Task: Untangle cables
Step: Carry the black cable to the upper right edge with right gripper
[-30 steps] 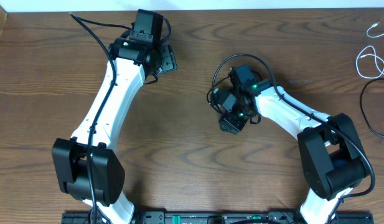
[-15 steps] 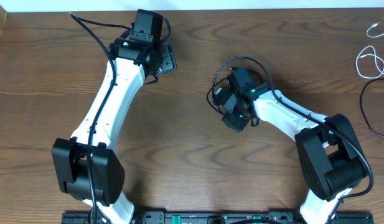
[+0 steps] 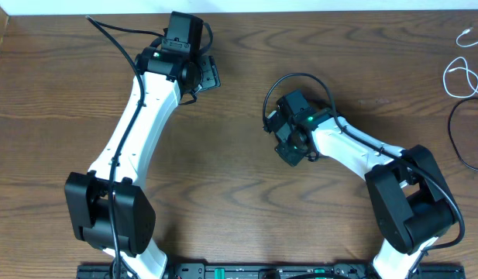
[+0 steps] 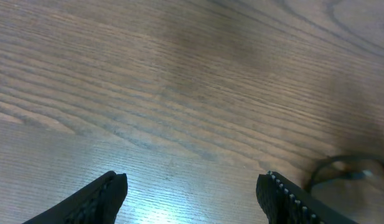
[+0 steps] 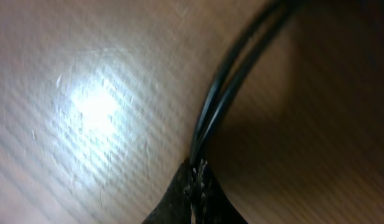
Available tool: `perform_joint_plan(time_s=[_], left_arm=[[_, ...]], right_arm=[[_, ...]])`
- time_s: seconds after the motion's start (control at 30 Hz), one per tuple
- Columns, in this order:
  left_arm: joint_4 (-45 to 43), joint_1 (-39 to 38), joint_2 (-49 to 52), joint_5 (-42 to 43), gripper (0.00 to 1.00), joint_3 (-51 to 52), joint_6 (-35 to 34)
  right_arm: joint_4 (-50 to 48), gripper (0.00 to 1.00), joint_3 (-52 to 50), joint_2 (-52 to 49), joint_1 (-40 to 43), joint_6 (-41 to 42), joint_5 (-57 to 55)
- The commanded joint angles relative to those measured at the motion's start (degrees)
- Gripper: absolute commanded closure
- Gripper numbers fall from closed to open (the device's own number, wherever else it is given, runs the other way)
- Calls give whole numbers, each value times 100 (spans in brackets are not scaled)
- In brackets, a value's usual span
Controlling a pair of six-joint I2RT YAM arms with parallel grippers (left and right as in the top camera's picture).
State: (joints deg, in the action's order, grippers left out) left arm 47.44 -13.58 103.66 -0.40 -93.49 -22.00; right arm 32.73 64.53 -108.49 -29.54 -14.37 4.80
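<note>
So the right gripper [image 3: 291, 149] sat mid-frame in the overhead view, tipped down close to the counter [image 3: 239, 194], with its jaws squeezed fully together. In its wrist view, two black strands [image 5: 226, 93] ran side by side right into the closed tips. My guess was it had nipped a doubled-up bit to tug it loose. I couldn't tell if that was a task cord or the arm's own wire looping around the head, though.

The obvious cables were way off at the right edge. The white cable [image 3: 459, 76] curled in the upper right and the black cable [image 3: 453, 132] lay just below it, both well apart from either arm.

The left gripper [image 4: 192, 186] hung at the upper left of the overhead view. Its jaws were spread wide over bare wood with nothing in them, probably parked clear until needed.
</note>
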Motion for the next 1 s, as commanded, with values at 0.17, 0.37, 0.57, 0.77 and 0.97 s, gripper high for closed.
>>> perform_joint_plan(time_s=[0.17, 0.37, 0.57, 0.77, 0.97], left_arm=[[11, 17, 7, -114, 27, -48, 96], [11, 17, 7, -114, 25, -48, 96], [11, 17, 7, -114, 25, -48, 96], [11, 17, 7, -114, 19, -48, 96], [11, 17, 7, -116, 3, -48, 96]], right_arm=[[181, 99, 271, 72, 402, 1204, 256], [726, 99, 1069, 509, 1141, 1202, 1510], [1259, 99, 1926, 1073, 2035, 1252, 2455], [1285, 99, 2691, 1541, 2946, 1766, 2581], [1650, 99, 4127, 1624, 3805, 1934, 2455]])
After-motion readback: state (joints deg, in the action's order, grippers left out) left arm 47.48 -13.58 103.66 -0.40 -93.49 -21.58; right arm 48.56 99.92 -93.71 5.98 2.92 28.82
